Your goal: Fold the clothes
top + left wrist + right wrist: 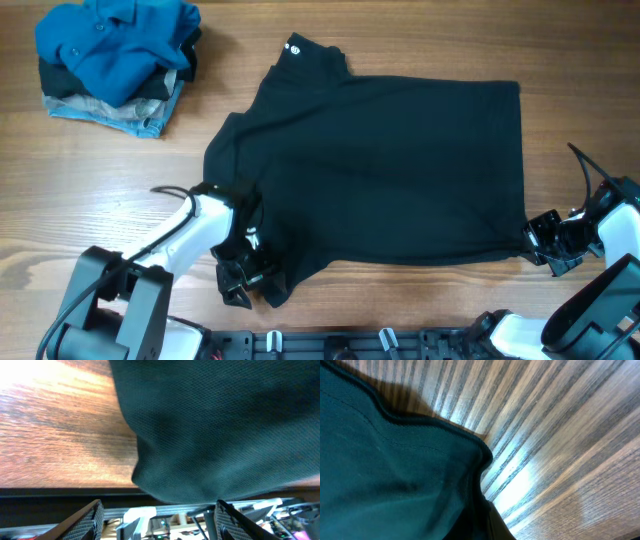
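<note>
The clothes [390,160], a black short-sleeved T-shirt, lie spread flat across the middle of the table, with a small white mark on the back-left sleeve. My left gripper [245,280] stands open at the shirt's front-left sleeve. In the left wrist view the gripper [160,527] has its ribbed fingers [90,521] wide apart, and the black fabric [215,430] hangs just beyond them, not between them. At the front-right hem corner my right gripper [540,240] is shut on the cloth. The right wrist view shows the shirt's edge [395,470] running down into the gripper [487,527].
A pile of other garments sits at the back left: a bright blue shirt [115,40] on top of a light denim piece [125,118]. The table's front edge with a metal rail [350,345] runs close behind both arms.
</note>
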{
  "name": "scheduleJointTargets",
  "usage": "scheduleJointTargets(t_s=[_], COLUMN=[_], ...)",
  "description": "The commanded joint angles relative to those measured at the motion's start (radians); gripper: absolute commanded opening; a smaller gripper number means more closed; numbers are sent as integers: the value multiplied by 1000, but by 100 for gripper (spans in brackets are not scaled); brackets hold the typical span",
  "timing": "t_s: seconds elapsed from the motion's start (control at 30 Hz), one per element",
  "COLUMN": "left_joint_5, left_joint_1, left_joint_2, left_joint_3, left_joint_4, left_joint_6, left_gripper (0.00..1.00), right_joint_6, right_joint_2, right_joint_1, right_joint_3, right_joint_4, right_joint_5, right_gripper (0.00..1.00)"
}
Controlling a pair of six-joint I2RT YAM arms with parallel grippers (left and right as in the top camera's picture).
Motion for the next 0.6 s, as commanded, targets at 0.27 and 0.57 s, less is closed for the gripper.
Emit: scheduleJointTargets(t_s=[0.27, 0.57], left_joint_5=[34, 82], left_joint_1=[-8, -6], left_joint_2=[-13, -13], left_joint_3=[-67, -68], left_joint_4=[235, 147], left_joint_6=[-121, -120], left_gripper=[46, 4], right_joint_6=[-29, -36], right_joint_2=[7, 7], right_joint_1=[4, 4], right_joint_3=[18, 18], right_joint_4=[17, 16], right_joint_5=[-17, -16], right_gripper=[4, 4])
